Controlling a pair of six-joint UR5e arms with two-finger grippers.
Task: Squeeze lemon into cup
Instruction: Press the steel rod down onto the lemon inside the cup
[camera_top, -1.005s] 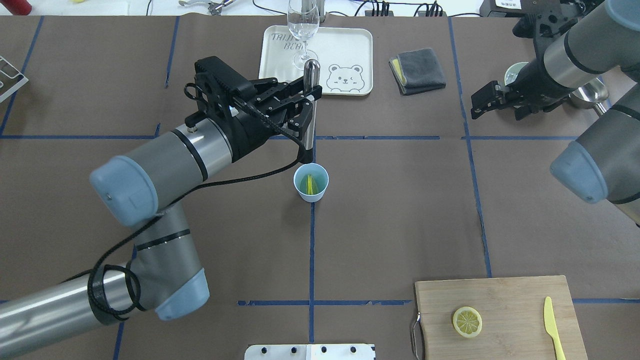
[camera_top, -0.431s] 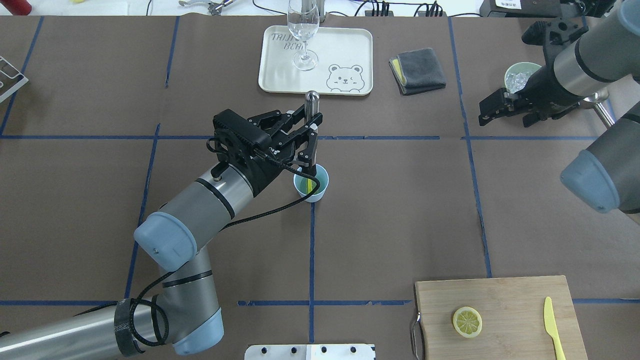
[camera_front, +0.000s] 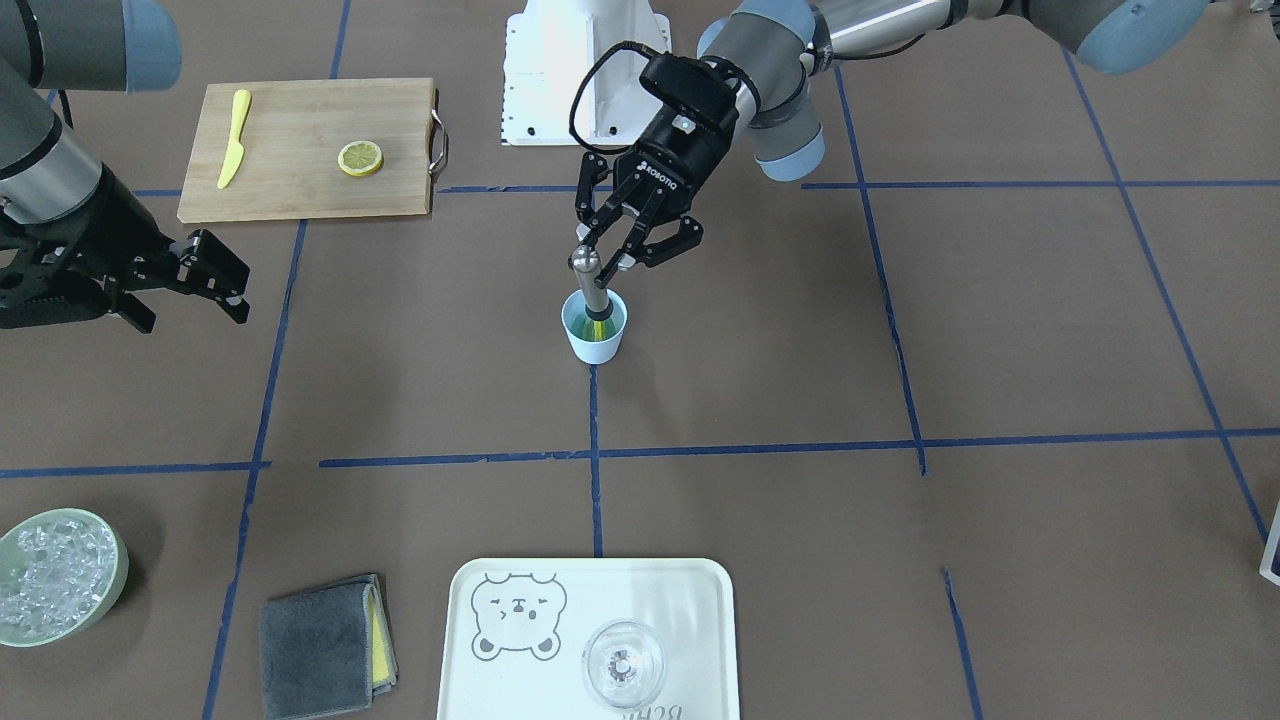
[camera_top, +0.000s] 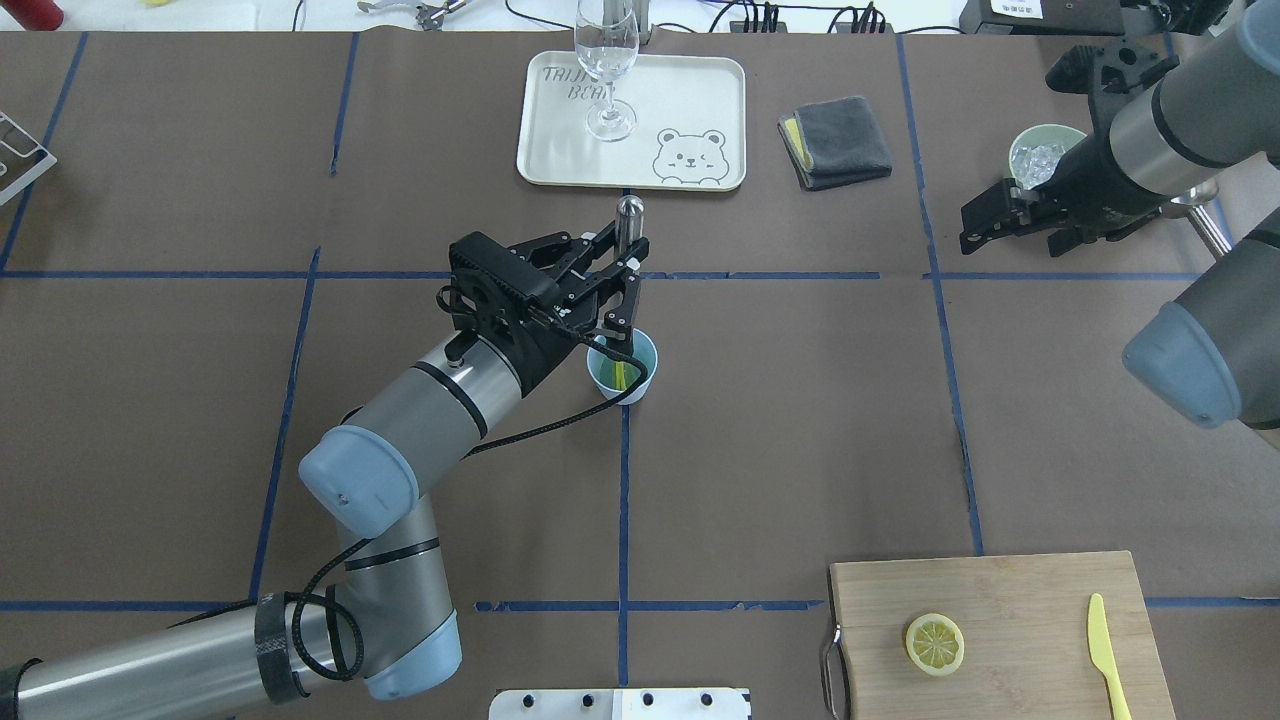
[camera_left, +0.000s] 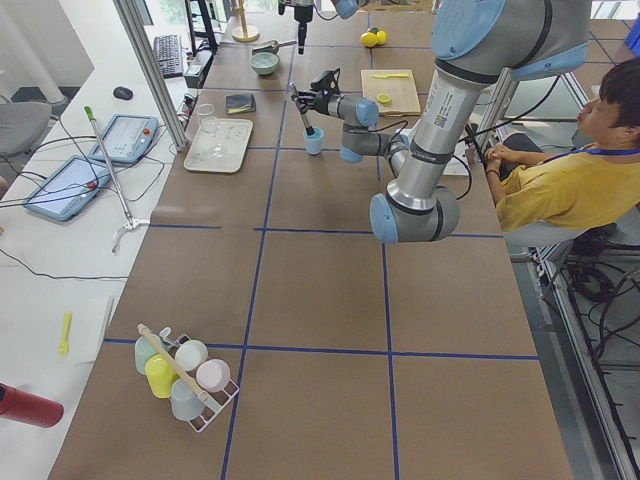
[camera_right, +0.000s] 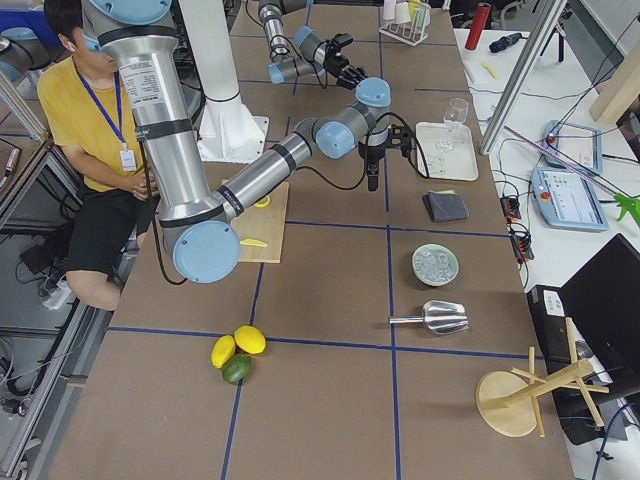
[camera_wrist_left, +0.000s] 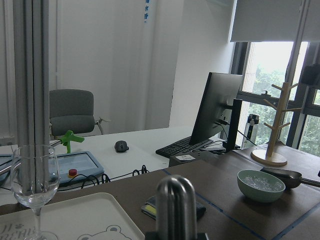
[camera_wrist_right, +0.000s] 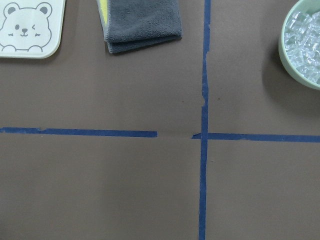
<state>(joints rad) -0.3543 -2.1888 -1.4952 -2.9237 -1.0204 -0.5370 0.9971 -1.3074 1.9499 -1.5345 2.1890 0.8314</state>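
Left gripper (camera_top: 625, 285) is clamped on metal pestle (camera_top: 629, 212) standing in cup (camera_top: 648, 378) with lemon (camera_top: 620, 373); right gripper (camera_top: 966, 228), at 2 o'clock, has fingers apart.

The cup (camera_top: 648, 352) is small, light blue and tapered, with no handle, its outside wall paler than its inside. It stands upright and open-mouthed near the middle of the bench (camera_top: 800, 420), on a blue tape line (camera_top: 623, 480), just at 6 o'clock from a tape crossing in the overhead view.

The lemon slice (camera_top: 622, 376) is inside the cup, standing on edge, not lying flat. From overhead it shows only as a thin yellow-green strip running roughly from 12 to 6 o'clock across the cup's floor. In the front-facing view only a bit of yellow shows, below the lower end of a metal rod (camera_front: 590, 280) that reaches into the cup's mouth; whether the two touch cannot be told.
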